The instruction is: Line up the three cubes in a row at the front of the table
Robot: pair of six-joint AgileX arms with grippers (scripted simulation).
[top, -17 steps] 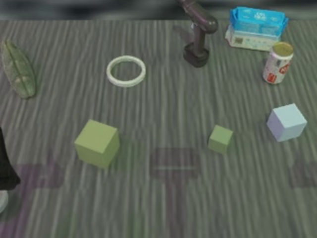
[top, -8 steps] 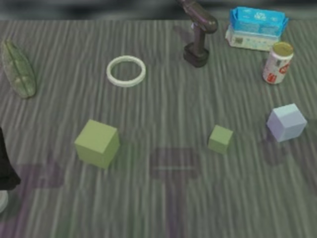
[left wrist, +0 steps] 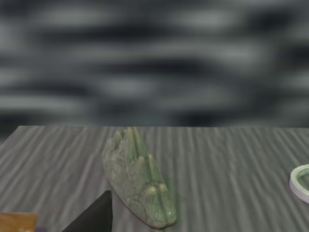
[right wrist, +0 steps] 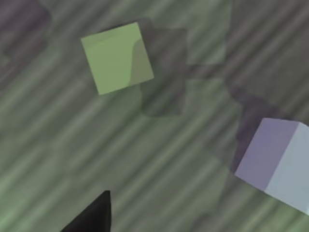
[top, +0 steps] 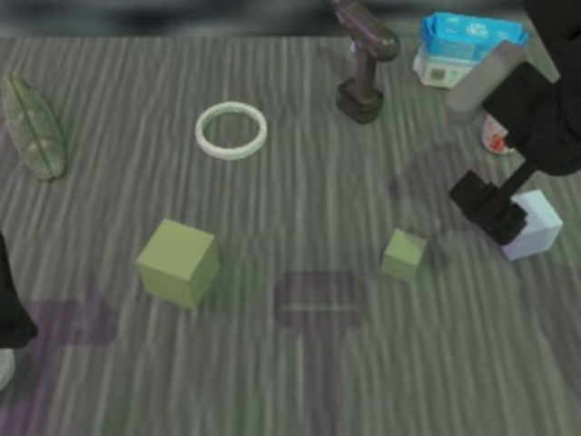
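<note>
Three cubes lie on the grey wood-grain table (top: pixel 300 381), none of them in a row. The large olive-green cube (top: pixel 178 262) sits left of centre, the small darker green cube (top: pixel 403 253) right of centre, and the pale lavender-blue cube (top: pixel 534 224) near the right edge, well apart from the large one.

Surrounding items: a white ring (top: pixel 231 130) lies behind the large cube; a mottled green leaf-shaped object (top: pixel 34 125) lies at the far left; a dark drill-like tool (top: pixel 365 56) stands at the back; a blue-topped packet (top: pixel 465 47) rests at the back right; a red-and-white can (top: pixel 495 134) is largely hidden behind the right arm.

The right gripper (top: pixel 490 207) hangs over the right side of the table, just beside the lavender-blue cube on the side facing the small green cube, overlapping that cube's near edge in the top view. Whether it touches the cube cannot be told, nor whether its fingers are apart or together. The right wrist view shows the small green cube and the lavender-blue cube below, with one dark fingertip in view.

The left arm (top: pixel 11 309) is parked at the left edge; its gripper's state cannot be told.
</note>
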